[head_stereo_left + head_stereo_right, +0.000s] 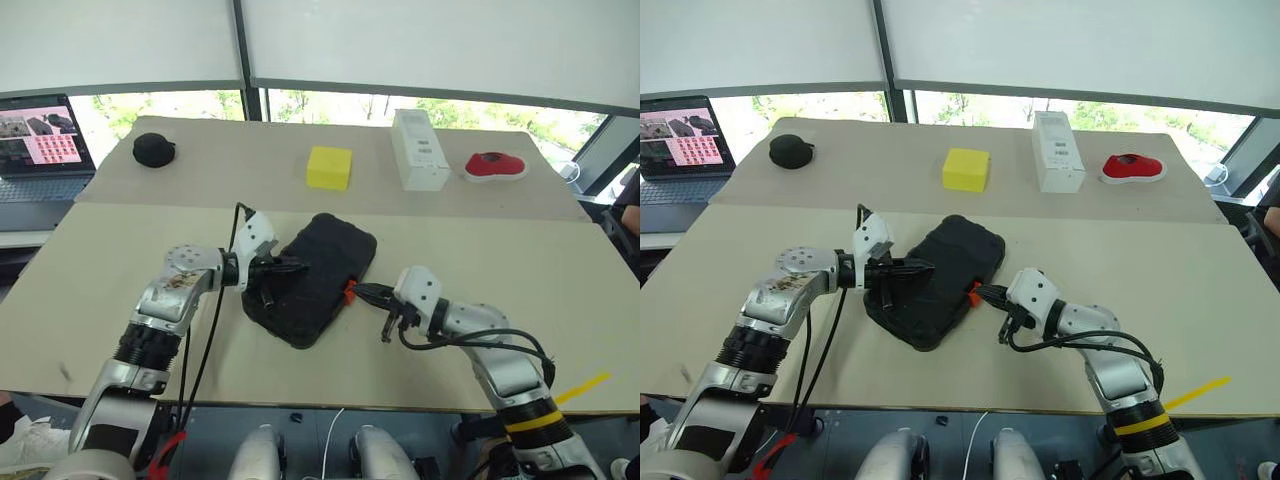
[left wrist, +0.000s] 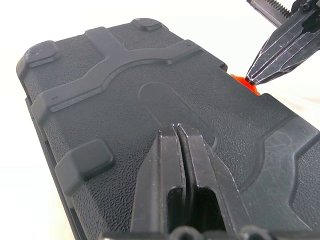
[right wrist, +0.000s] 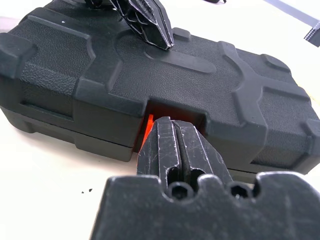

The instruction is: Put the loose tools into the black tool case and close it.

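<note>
A: Where's the black tool case (image 1: pixel 312 278)?
B: On the table (image 1: pixel 100 270), lid down, lying diagonally between the arms. No loose tools lie outside it, so this is the closing step.
A: And the grippers?
B: Both pinched narrow, holding nothing. The left gripper (image 2: pixel 177 131) rests its tips on the lid; the right gripper (image 3: pixel 175 131) points at the orange latch (image 3: pixel 148 126).
A: Latched?
B: Hard to tell; the latch is mostly hidden. Next, I'd judge, press the latch home while the left steadies the lid.
</note>
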### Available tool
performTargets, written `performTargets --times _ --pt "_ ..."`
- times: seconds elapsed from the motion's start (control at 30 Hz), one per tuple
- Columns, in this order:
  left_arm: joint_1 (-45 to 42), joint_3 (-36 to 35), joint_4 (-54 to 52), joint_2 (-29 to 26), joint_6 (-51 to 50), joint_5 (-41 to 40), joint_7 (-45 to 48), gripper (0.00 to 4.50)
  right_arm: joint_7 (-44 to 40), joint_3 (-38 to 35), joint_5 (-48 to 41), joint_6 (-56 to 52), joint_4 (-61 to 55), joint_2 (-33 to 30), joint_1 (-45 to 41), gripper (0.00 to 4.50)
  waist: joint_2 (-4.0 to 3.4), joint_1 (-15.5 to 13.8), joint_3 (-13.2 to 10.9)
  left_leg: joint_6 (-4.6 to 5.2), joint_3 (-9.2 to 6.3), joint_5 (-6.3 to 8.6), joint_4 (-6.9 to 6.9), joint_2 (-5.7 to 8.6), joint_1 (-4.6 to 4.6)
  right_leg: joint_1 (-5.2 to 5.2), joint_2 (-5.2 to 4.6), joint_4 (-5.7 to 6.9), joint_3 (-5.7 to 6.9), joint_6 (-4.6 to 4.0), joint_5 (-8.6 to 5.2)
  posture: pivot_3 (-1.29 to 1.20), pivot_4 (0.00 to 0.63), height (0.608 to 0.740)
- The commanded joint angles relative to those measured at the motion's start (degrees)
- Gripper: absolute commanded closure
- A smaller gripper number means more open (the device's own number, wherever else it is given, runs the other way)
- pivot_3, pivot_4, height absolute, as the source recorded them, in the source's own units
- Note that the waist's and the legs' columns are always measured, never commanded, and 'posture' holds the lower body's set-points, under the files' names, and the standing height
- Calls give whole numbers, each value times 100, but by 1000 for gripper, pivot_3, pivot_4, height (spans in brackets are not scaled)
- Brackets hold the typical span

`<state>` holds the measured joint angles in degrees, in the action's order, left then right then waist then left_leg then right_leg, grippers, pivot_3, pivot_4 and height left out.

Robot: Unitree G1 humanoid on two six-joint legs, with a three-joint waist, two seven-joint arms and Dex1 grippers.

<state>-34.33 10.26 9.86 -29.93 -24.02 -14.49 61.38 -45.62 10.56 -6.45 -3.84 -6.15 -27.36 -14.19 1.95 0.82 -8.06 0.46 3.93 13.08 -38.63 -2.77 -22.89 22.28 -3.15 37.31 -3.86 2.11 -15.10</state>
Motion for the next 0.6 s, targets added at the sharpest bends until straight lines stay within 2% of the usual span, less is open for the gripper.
performTargets --times 0.03,0.23,0.43,0.6 --pt "226 353 263 49 -95 217 95 4368 15 89 129 -369 98 -77 -1 4500 -10 0 19 0 0 0 2 0 2 -3 0 -5 0 0 0 0 150 740" --pt "210 337 277 106 -95 269 82 4368 44 -54 -31 -565 -75 -83 65 4500 -16 -1 51 0 0 0 6 0 3 -5 0 -11 0 0 0 0 150 740" --pt "278 314 217 84 -112 280 89 4368 -107 -470 -538 -109 -373 -64 376 4500 -16 -5 51 2 0 2 10 1 -2 -4 -3 -20 1 1 0 0 150 740" --pt "288 311 194 80 -138 277 88 4368 -41 -234 -204 -362 -112 -165 374 4500 -18 -3 50 2 0 2 14 0 -1 -2 -2 -20 0 0 0 0 150 740"
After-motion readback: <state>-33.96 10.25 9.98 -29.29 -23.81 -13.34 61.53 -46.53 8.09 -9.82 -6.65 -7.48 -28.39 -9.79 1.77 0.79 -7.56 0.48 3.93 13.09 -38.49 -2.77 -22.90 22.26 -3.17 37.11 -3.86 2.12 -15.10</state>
